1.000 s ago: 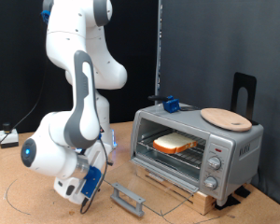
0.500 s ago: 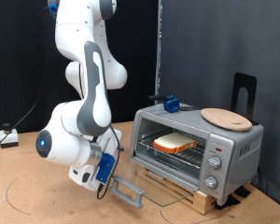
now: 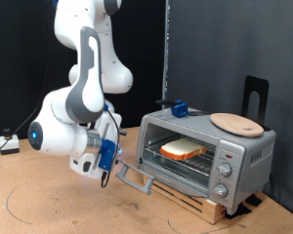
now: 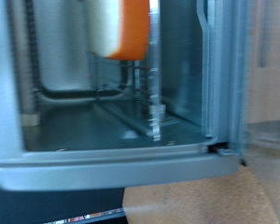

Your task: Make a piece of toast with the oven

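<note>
The silver-grey oven (image 3: 240,154) stands on a wooden base at the exterior view's right. The piece of toast (image 3: 183,149) lies on the wire rack inside it. The glass door hangs part-way up, its grey handle (image 3: 135,178) lifted off the table. My gripper (image 3: 107,166) is right beside the handle's left end, touching or nearly touching it. In the wrist view no fingers show. That view looks into the oven cavity (image 4: 93,103) past the oven's grey side frame, with the orange-crusted toast (image 4: 121,28) seen close up.
A round wooden plate (image 3: 234,123) and a small blue object (image 3: 178,109) rest on the oven's top. A black stand (image 3: 255,97) rises behind the oven. Cables lie on the brown table (image 3: 49,210) at the exterior view's left.
My arm has swung up and toward the oven. The door handle has risen from near the table surface, so the door now stands part-way raised.
</note>
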Robot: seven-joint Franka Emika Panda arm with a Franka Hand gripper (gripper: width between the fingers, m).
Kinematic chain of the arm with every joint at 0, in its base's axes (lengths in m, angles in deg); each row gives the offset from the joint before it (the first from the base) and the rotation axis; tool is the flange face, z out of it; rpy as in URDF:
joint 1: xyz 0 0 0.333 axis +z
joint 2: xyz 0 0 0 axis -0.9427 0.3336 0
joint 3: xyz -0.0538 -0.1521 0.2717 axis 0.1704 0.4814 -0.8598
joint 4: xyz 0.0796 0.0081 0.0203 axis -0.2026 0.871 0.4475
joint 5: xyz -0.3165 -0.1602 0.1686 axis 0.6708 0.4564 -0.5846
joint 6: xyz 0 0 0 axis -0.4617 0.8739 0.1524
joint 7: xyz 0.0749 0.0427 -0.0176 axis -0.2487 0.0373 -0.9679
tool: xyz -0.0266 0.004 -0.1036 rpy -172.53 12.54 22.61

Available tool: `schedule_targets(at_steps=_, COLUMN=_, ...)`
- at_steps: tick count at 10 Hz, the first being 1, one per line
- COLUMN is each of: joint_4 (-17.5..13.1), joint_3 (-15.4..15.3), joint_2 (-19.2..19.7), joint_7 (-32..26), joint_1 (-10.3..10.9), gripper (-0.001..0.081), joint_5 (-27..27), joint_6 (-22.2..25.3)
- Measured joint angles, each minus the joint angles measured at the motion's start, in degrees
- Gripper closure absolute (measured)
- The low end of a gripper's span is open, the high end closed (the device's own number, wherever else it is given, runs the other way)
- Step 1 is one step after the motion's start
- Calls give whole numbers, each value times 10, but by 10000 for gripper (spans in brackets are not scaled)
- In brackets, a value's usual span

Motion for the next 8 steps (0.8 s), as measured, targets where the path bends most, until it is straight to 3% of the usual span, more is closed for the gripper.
schedule_targets(at_steps=3, joint_4=7, joint_3=-2, joint_2=-51, joint_7=-1, joint_1=-1, gripper=-1, joint_5=-5, joint_6=36)
schedule_targets(at_steps=8, joint_4=48, joint_3=-18, joint_2=-103, joint_7=12, joint_1=3, gripper=-1, joint_5=-6, joint_6=36)
